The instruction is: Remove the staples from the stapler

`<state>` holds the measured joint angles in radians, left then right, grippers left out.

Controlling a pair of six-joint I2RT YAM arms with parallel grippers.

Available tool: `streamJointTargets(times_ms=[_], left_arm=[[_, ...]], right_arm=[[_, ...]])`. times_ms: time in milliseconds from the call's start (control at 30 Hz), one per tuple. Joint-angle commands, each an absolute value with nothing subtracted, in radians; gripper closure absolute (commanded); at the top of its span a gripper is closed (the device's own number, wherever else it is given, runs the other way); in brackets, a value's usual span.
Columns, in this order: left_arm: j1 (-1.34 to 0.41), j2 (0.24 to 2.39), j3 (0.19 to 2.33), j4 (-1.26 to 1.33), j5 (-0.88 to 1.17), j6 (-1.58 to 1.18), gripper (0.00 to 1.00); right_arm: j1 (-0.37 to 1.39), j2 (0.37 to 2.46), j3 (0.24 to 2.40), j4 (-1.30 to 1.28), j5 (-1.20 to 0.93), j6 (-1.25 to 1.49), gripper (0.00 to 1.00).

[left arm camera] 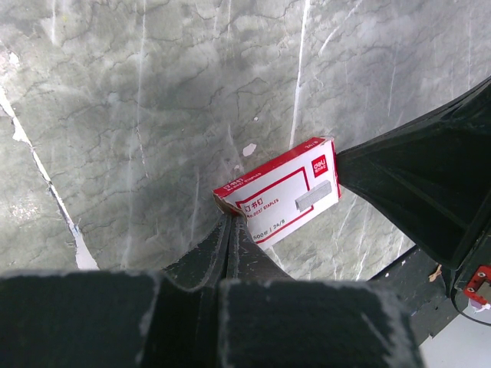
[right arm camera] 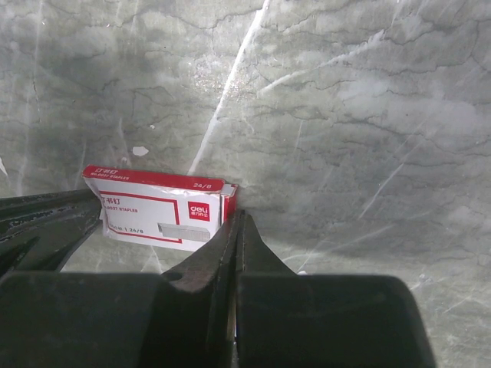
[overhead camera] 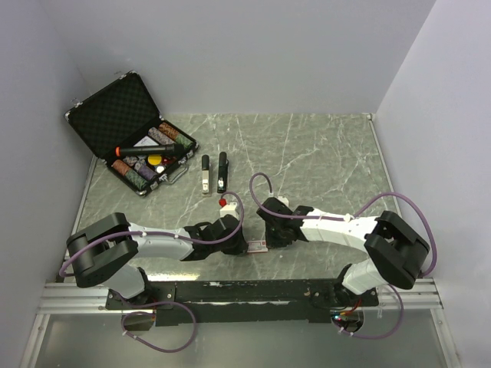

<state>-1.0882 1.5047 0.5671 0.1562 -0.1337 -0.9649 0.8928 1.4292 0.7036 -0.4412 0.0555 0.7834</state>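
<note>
Found L gripper (left arm camera: pixel 230 222) and R gripper (right arm camera: pixel 236 218) fully shut, nothing clamped, tips touching opposite ends of staple box (left arm camera: pixel 284 195). Located stapler (overhead camera: pixel 222 170) well apart, farther back on table (overhead camera: pixel 322 153), near open case (overhead camera: pixel 115 115), long axis near-to-far. Judged L arm (overhead camera: pixel 161 244) nearer for approach.

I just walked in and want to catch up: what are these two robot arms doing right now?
Both arms have met over a small red and white staple box near the front of the table. The left fingers and right fingers are closed, with their tips at opposite ends of the box. I cannot tell if either pinches a flap. The stapler lies farther back, beside an open case, with nothing touching it.
</note>
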Motion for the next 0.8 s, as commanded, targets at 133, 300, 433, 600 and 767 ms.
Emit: streamJointTargets(times_ms=[133, 300, 433, 600, 767], left_arm=[[-1.111, 1.510, 0.555, -0.060, -0.201, -0.943, 0.99], [-1.109, 1.441, 0.581, -0.149, -0.265, -0.937, 0.81], [-1.109, 1.384, 0.607, -0.219, -0.316, -0.931, 0.67], [-1.109, 1.264, 0.655, -0.313, -0.385, -0.917, 0.50], [-1.109, 1.132, 0.718, -0.397, -0.483, -0.874, 0.35]], right_arm=[[0.891, 1.388, 0.749, -0.528, 0.159, 0.773, 0.97], [0.871, 1.338, 0.773, -0.581, 0.228, 0.761, 0.84], [0.856, 1.312, 0.808, -0.626, 0.277, 0.738, 0.65], [0.841, 1.258, 0.857, -0.647, 0.347, 0.686, 0.43], [0.839, 1.178, 0.888, -0.631, 0.402, 0.637, 0.31]])
